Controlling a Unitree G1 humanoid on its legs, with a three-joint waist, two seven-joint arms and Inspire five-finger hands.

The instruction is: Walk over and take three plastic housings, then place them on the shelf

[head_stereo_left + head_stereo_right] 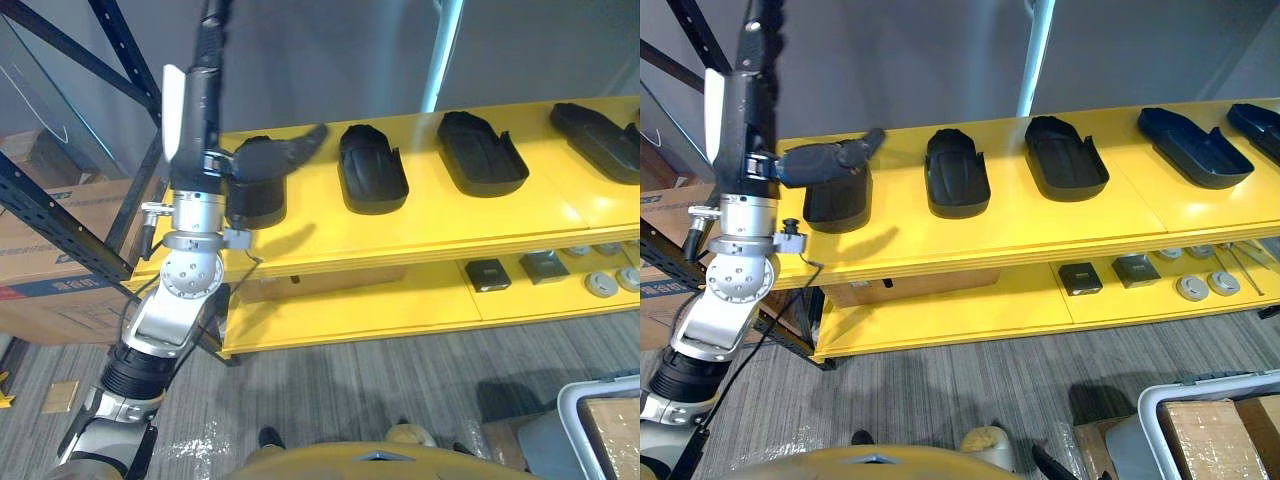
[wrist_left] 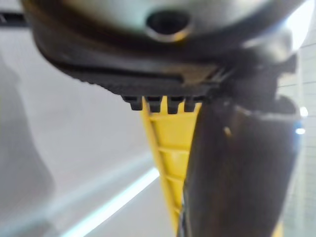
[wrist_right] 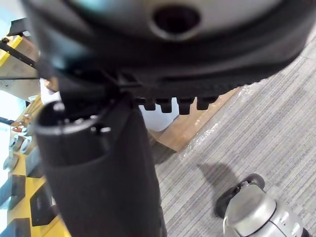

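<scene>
Left hand [image 1: 195,110], fingers [image 1: 212,40] straight, empty, by the end housing [image 1: 255,205] at the shelf's [image 1: 420,230] left edge

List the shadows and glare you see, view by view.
Left eye view: the left hand throws a soft shadow on the yellow shelf, beside the leftmost housing. Right wrist view: plastic film on the floor glints, and a dark shadow lies nearby.

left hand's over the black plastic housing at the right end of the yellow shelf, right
No: the left hand is over the black plastic housing at the left end of the yellow shelf, as the left eye view shows.
</scene>
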